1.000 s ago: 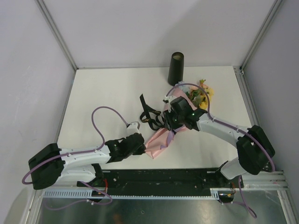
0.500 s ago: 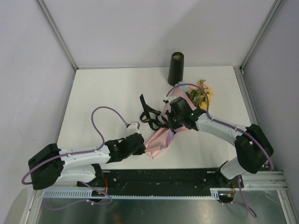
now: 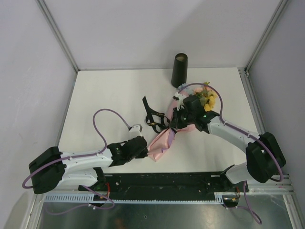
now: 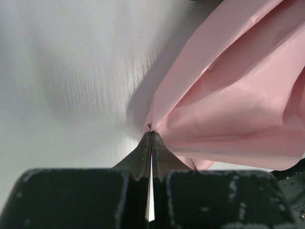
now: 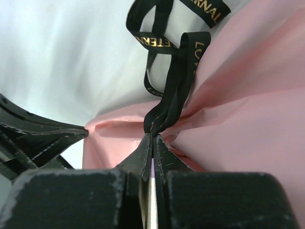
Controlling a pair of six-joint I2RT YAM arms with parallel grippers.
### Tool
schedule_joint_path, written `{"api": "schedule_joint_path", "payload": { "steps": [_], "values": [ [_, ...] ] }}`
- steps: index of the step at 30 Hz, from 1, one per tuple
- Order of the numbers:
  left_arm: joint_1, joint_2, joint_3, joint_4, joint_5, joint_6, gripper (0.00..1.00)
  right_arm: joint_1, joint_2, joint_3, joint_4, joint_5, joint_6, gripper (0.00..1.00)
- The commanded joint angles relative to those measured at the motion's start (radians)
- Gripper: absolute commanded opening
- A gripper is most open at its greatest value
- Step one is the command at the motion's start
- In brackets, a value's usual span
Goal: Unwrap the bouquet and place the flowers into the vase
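Pinching the black ribbon (image 5: 174, 90) between our tightly pressed right jaws, we grip the bouquet's (image 3: 159, 145) pink paper tip in our left jaws. It lies on the tabletop (image 3: 109, 95), flowers (image 3: 208, 98) near the upright vase (image 3: 179, 70).

The white table (image 3: 105, 95) bears the lying bouquet (image 3: 159, 143) (black ribbon (image 3: 151, 117) trailing) and upright vase (image 3: 179, 70).
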Motion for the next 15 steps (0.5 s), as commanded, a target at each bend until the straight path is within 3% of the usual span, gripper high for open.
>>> {"api": "schedule_joint_path", "payload": {
  "steps": [1,15],
  "values": [
    [-0.010,0.000,0.031,0.000,-0.047,-0.009,0.00,-0.057,-0.027,-0.007,0.131,-0.190,0.071,0.00],
    [-0.015,-0.009,0.029,-0.009,-0.062,-0.015,0.00,-0.125,-0.048,-0.041,0.179,-0.251,0.113,0.00]
  ]
}}
